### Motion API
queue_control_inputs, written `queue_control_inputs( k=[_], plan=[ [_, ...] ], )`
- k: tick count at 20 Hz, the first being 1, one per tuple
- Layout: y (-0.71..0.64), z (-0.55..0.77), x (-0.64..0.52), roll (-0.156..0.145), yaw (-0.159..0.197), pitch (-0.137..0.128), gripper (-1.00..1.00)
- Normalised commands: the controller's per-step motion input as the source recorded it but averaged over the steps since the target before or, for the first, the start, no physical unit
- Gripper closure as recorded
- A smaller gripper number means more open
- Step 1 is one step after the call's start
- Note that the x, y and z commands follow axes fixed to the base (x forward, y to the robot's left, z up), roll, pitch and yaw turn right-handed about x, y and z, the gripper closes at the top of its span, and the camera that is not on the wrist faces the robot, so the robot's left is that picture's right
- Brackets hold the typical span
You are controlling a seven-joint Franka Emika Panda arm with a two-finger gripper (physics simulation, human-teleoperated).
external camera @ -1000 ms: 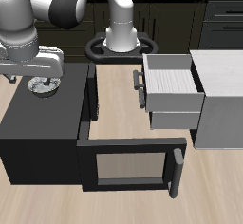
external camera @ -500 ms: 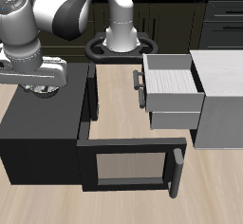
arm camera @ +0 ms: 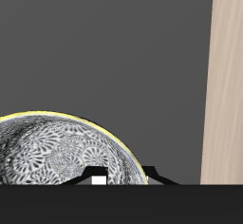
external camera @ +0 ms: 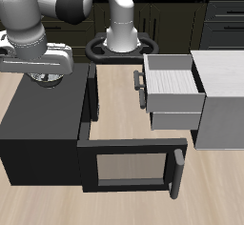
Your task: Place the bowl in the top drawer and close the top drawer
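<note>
I am looking across the table at the black microwave, its wide door swung open toward the near edge, and the pale grey cabinet with the top drawer open. The gripper is holding the bowl just above the black microwave's far end, well apart from the top drawer. The jaws are grasping it by the rim. The microwave's open door is not lying between bowl and target.
</note>
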Motion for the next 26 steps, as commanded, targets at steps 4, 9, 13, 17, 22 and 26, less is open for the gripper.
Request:
queue_control_inputs(
  k=[4,9,13,17,22,26],
  plan=[
    [0.69,0.41,-0.45,-0.006,-0.056,-0.100,1.00],
    [0.40,0.18,-0.29,-0.001,-0.042,-0.056,1.00],
    [0.30,0.12,-0.26,0.010,-0.034,-0.056,1.00],
    [0.42,0.00,-0.40,-0.007,0.035,-0.086,1.00],
    [0.20,0.00,-0.21,-0.033,0.028,-0.053,1.00],
    [0.32,-0.10,-0.12,0.064,0.008,0.024,1.00]
  ],
)
